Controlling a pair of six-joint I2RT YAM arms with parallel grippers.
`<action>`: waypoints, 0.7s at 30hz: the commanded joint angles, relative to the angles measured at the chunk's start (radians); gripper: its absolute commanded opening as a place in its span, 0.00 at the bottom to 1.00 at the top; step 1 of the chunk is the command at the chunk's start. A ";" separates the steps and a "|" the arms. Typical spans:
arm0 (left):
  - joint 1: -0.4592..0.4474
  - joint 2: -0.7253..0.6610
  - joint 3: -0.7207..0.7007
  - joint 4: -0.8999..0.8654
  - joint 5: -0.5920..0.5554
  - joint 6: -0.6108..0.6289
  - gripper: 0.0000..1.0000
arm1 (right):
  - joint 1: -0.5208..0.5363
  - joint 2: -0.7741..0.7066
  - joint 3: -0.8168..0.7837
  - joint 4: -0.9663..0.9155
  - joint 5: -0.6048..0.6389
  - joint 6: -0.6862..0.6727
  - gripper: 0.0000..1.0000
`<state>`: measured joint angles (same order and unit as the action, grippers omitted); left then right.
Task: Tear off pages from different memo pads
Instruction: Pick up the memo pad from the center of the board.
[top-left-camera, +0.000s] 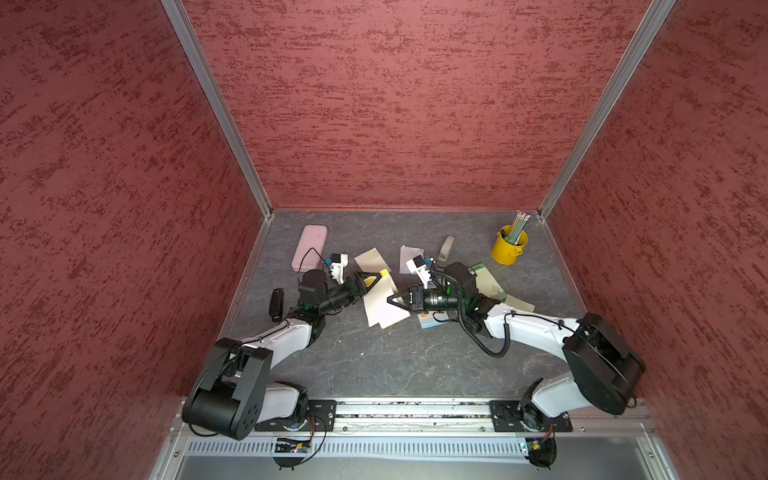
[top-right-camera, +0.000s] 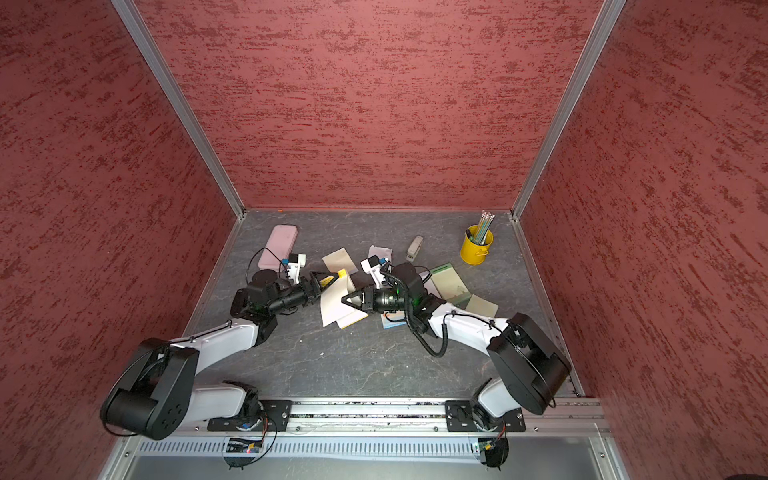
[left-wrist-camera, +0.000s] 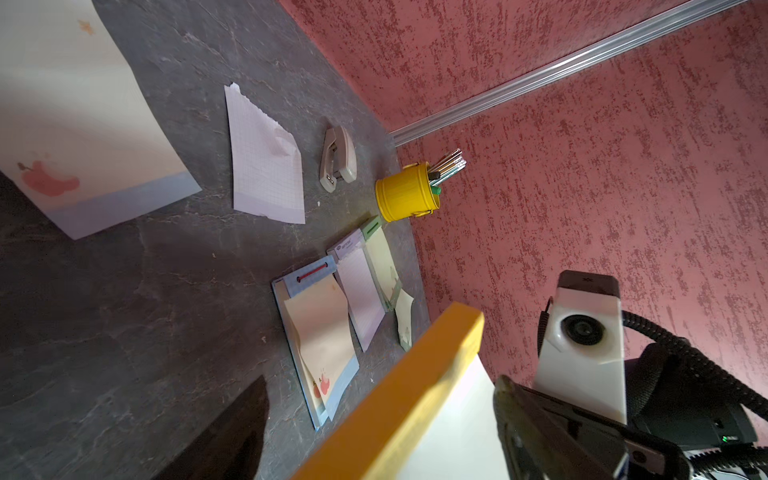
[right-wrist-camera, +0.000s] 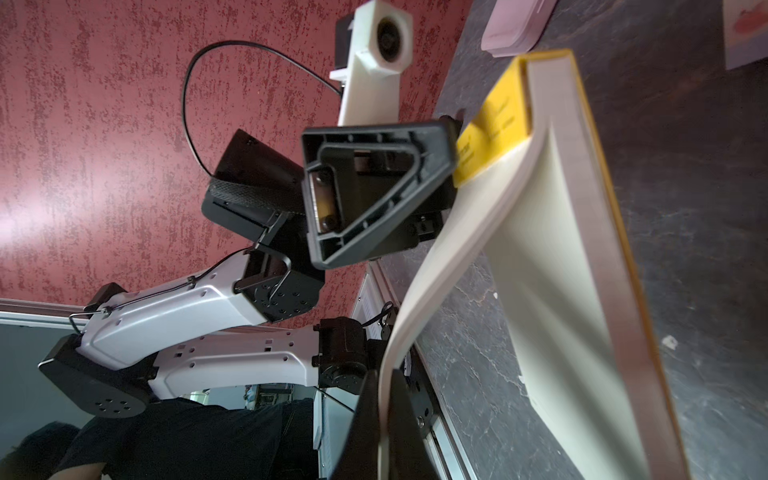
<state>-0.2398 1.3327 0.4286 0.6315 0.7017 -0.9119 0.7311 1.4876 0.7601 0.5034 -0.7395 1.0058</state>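
Now right tool (top-left-camera: 389, 300) clamped on cream page (right-wrist-camera: 453, 257), bowing it up off yellow-strip memo pad (right-wrist-camera: 577, 232) over middle of table (top-left-camera: 374, 374). Left tool (top-left-camera: 377, 277), jaws apart, grips pad across yellow binding (left-wrist-camera: 415, 395), holding it up off table against pull. Page appears joined at binding; tear not yet done.

Pink case (top-left-camera: 309, 247) is lying flat near the back left of the grey table (top-left-camera: 395, 365); beige stapler (top-left-camera: 446, 248) is sitting mid-back; yellow bucket (top-left-camera: 509, 247) is standing upright, holding pencils (top-left-camera: 518, 226).
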 joint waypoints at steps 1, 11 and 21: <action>0.026 0.001 0.007 0.028 0.031 0.016 0.84 | 0.002 -0.072 0.022 0.070 -0.032 0.008 0.00; 0.010 -0.041 0.028 0.077 0.078 -0.018 0.61 | 0.001 -0.057 0.016 0.051 -0.040 -0.005 0.00; 0.075 -0.082 0.063 -0.050 0.153 0.038 0.33 | -0.021 -0.072 -0.015 0.014 -0.035 -0.023 0.00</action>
<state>-0.1768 1.2705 0.4664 0.6163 0.8120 -0.9005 0.7185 1.4384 0.7555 0.4969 -0.7612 0.9962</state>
